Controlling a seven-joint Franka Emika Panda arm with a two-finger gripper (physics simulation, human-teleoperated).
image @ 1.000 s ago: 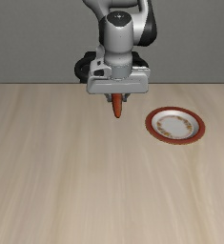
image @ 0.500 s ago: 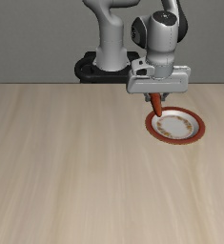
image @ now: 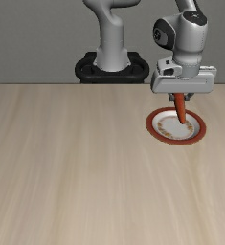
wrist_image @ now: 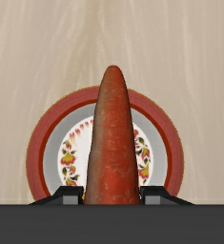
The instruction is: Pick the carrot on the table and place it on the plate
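The wooden table [image: 66, 163] spreads wide around the red-rimmed plate [image: 160, 129]. Over the plate's painted middle hangs the carrot [wrist_image: 113, 133], roughly level, its tip pointing forward. My gripper [image: 184, 98] is above the plate, and my fingers [wrist_image: 73, 196] are clamped on the carrot's thick end from both sides.

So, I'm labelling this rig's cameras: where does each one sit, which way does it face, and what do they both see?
Exterior view: in front of the robot and above, looking down at the table; the arm and tool show.
Wrist view: on the hand, looking down along the tool; its fingertips show.
Shared: the carrot gripped in the tool, hanging over the plate.
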